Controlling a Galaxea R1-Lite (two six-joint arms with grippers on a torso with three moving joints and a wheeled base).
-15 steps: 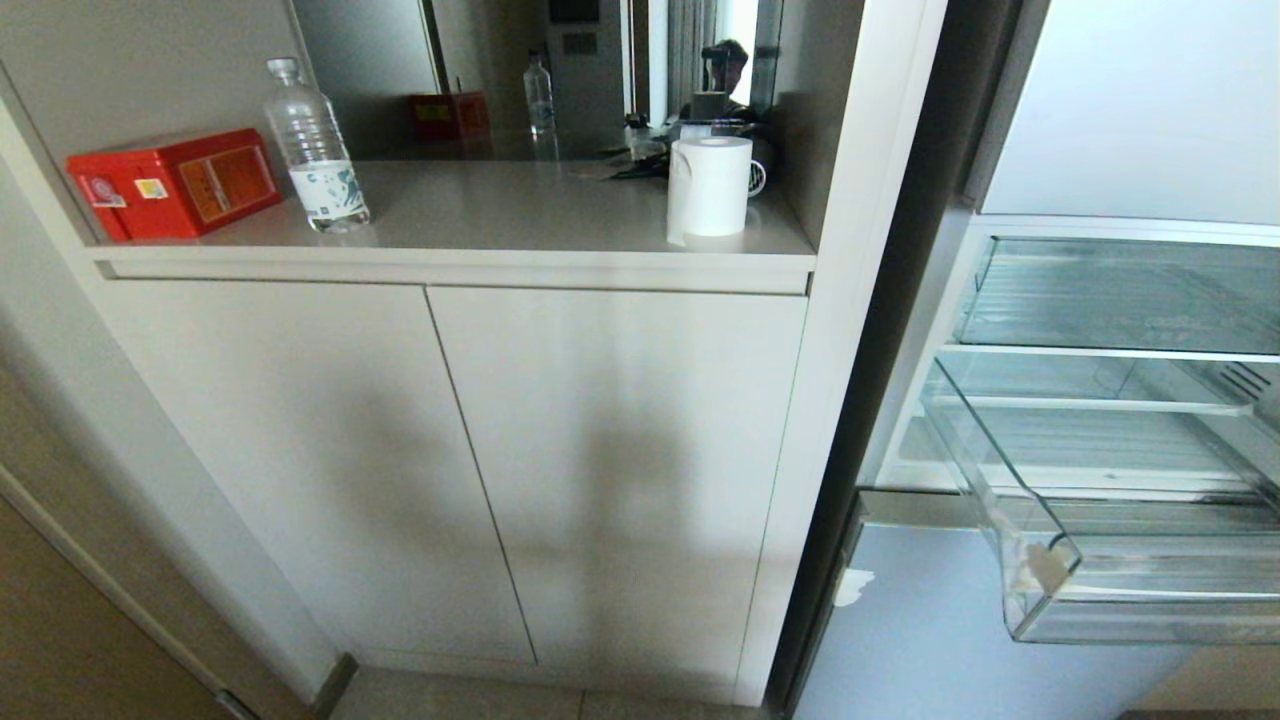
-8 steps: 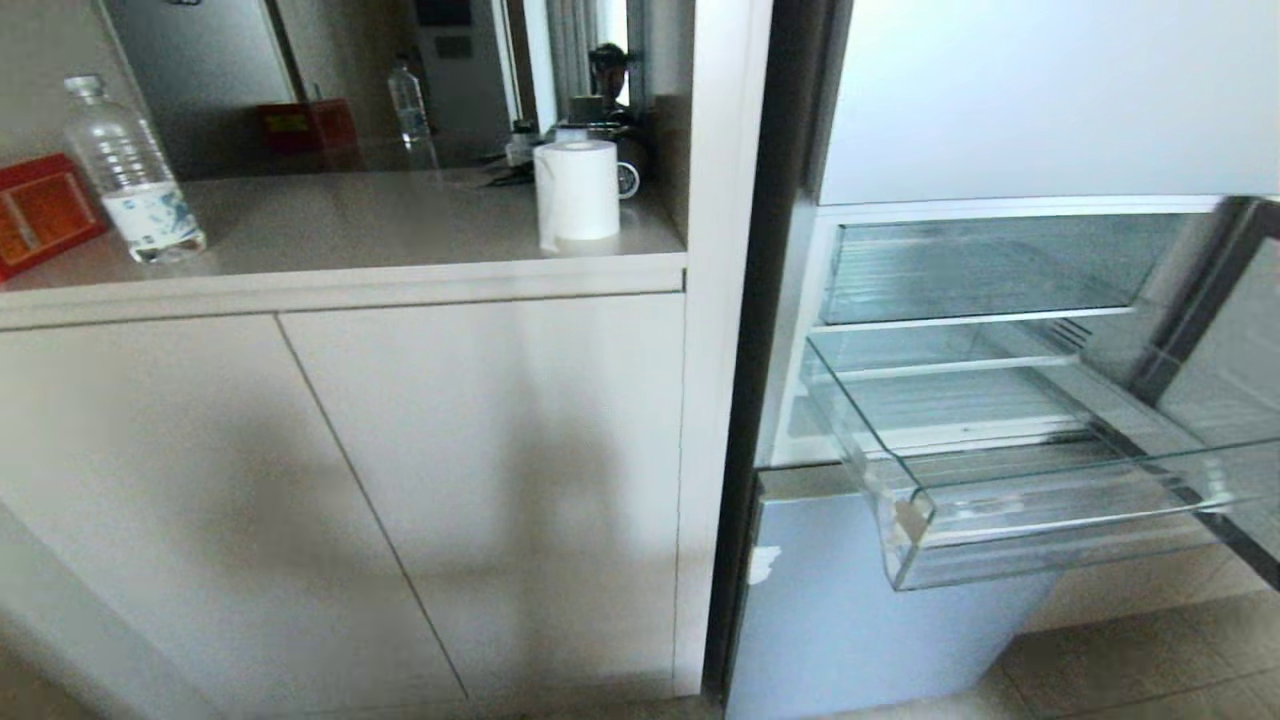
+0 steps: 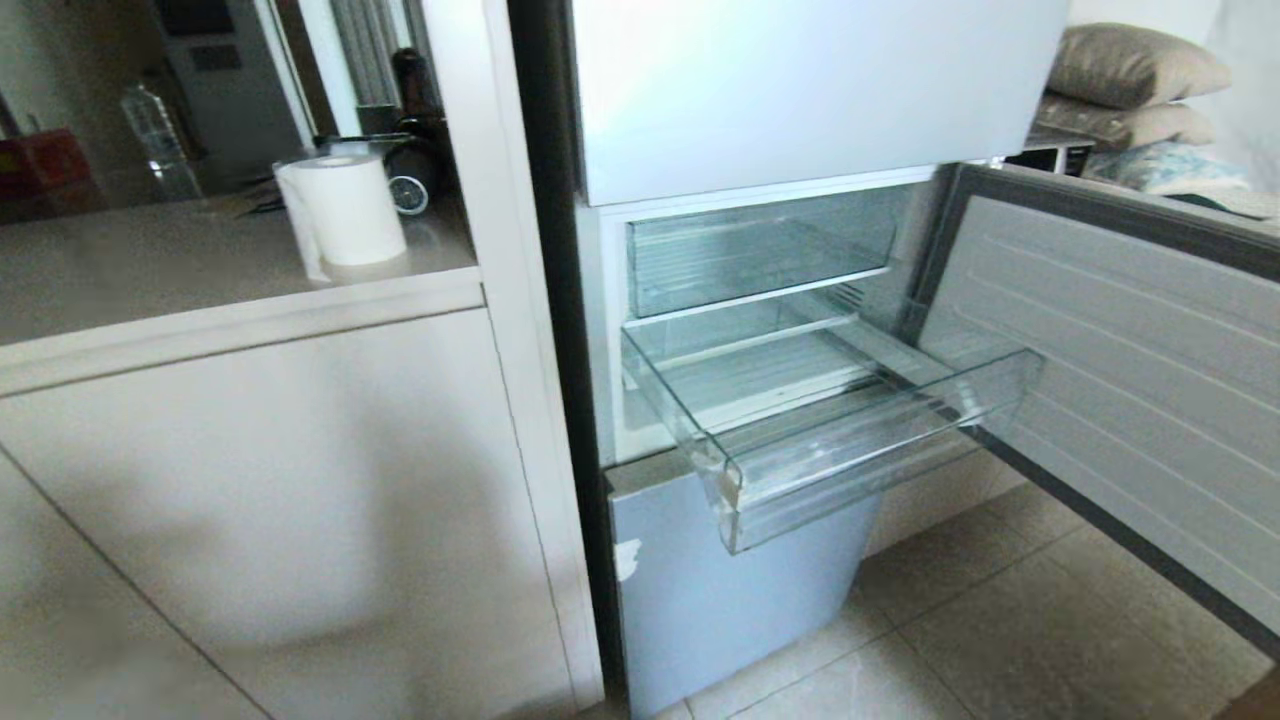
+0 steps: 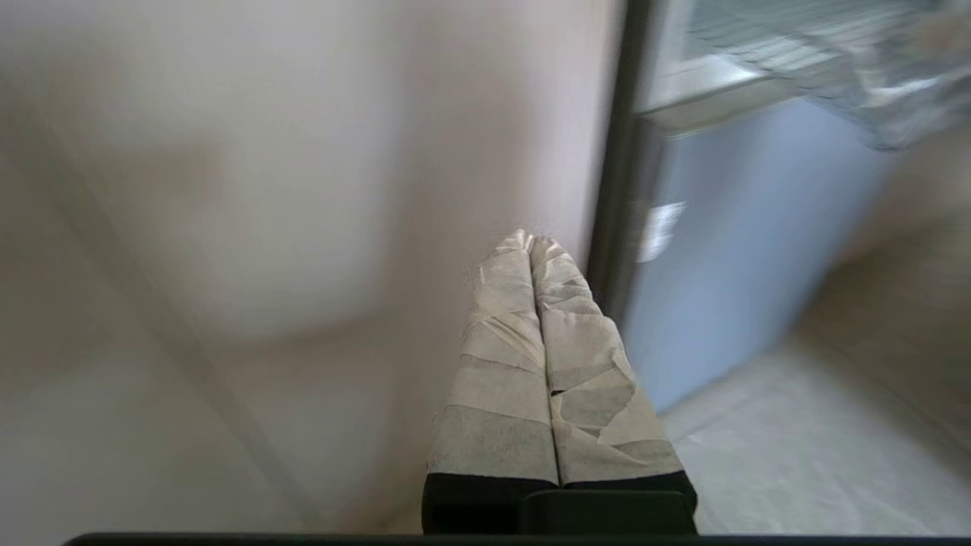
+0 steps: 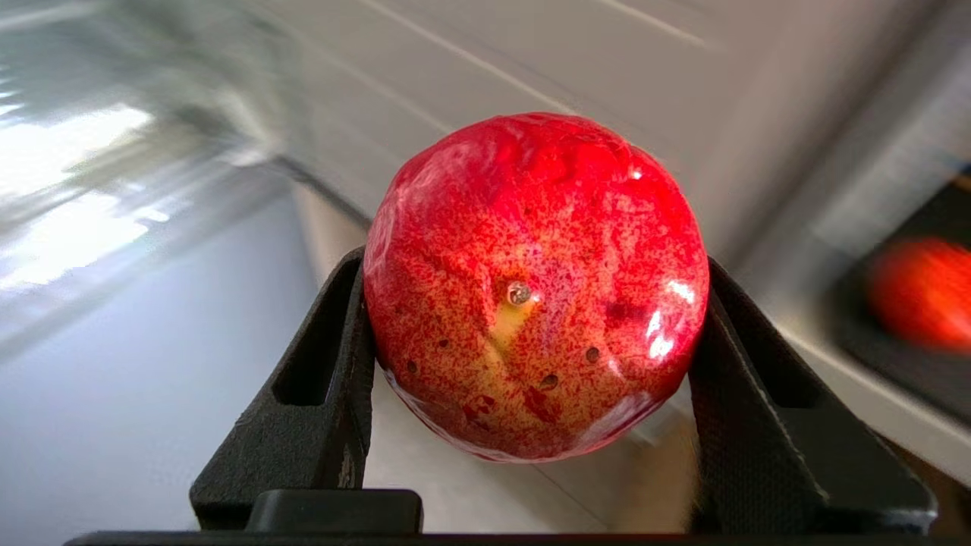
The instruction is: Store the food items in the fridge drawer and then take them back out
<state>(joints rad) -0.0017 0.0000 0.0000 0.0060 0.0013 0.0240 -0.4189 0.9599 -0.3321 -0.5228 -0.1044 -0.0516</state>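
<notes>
The right gripper point(image 5: 531, 334) holds the apple point(image 5: 535, 288) between its two black jaws, one on each side of the fruit at its widest part, so the jaws pinch it across the middle. The small dark end of the apple faces the wrist camera. The skin is yellowish with red specks, very glossy, and it shows a few small dark spots.

I judge the apple to be firm and fairly heavy for its size, but the shiny skin is slippery and the round shape gives the flat jaws only a small contact on each side. A hold across the widest part, as now, seems the safest one; a grip nearer the top or bottom could let it slide out. Too much pressure may bruise it, and a drop into hard plastic may also mark it.

In the head view neither arm shows. The fridge door point(image 3: 1120, 360) stands open and the lower drawer point(image 3: 880, 440) is pulled out, clear and with nothing visible inside. The upper drawer point(image 3: 760, 250) sits pushed in above it. The apple is therefore not yet in the drawer.

On the worktop point(image 3: 180, 290) to the left stands a roll of paper point(image 3: 345, 210).

The left gripper point(image 4: 531, 250) hangs in front of the cupboard, its taped jaws pressed together on nothing.

A blurred red shape point(image 5: 922, 292) lies at the side of the right wrist view; I cannot tell what it is.
</notes>
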